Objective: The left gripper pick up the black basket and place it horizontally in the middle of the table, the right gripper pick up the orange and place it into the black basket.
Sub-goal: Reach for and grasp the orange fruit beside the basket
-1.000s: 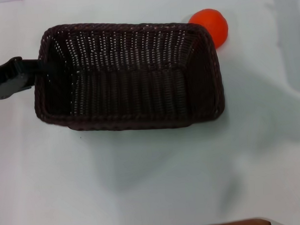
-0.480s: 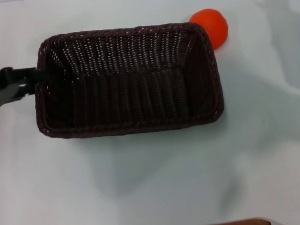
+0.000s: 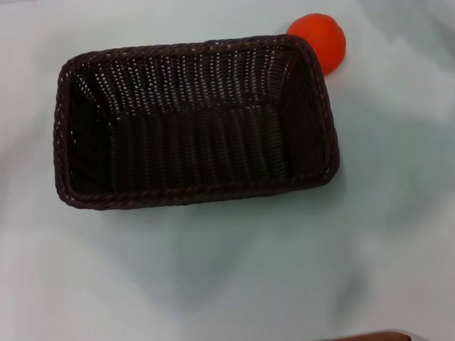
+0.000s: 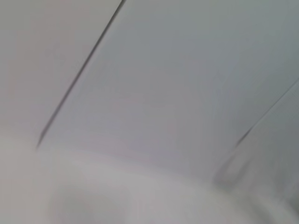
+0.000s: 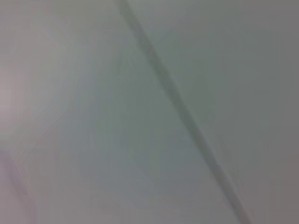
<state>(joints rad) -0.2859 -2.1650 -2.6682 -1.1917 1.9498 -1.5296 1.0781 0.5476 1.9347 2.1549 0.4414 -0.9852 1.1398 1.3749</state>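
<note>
- Withdrawn from the scene since the earlier head frames: the left gripper, which was at the basket's left end wall, is out of every current view, so whether its fingers are spread or closed cannot be told.
- The black basket (image 3: 194, 123) rests flat on the table (image 3: 232, 276), long side running left to right, near the middle, opening upward, nothing inside.
- Judgement: basket placement appears complete.
- Farther back: the orange (image 3: 319, 39) sits on the table, touching or just beside the basket's far right corner, outside it.
- Right gripper also out of view; finger state cannot be told. Orange transfer not yet begun.
</note>
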